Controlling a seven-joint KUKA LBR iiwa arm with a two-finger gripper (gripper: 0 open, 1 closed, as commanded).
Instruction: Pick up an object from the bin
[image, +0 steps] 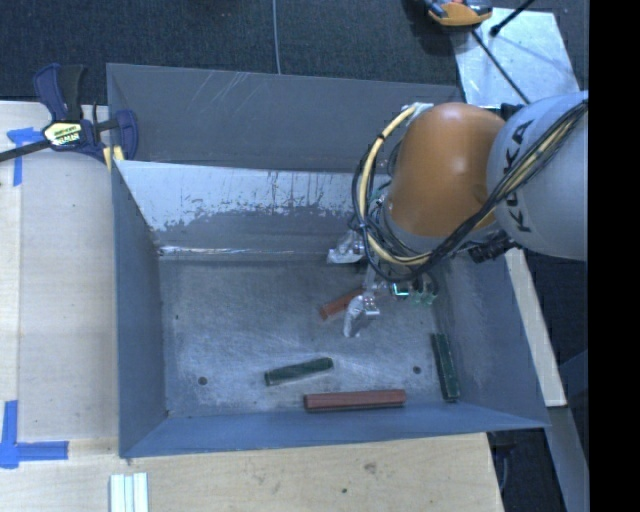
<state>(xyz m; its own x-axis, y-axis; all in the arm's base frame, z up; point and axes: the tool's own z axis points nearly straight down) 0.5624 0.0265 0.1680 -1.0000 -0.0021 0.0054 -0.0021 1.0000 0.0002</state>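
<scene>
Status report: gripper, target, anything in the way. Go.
Gripper down near bin floor, centre-right. Small reddish piece right beside it; grasp not confirmed. Dark green stick, brown bar and dark green strip lie apart, nothing blocking.

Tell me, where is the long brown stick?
The brown stick lies flat by the bin's lower wall in the camera view, just below the shorter green stick.

Gripper (360, 318) inside bin (200, 330), right of floor centre, nearer far wall. Short stick (335, 309) just beside gripper on its view-left side, tilted; contact unclear. Pen-like stick (298, 372) below-left of gripper in view, apart from it, lying almost level. Long bar (355, 401) straight below gripper, beyond pen-like stick, along near wall. Thin rod (444, 367) below-right of gripper, along foot of right wall, well apart from short stick.
</scene>
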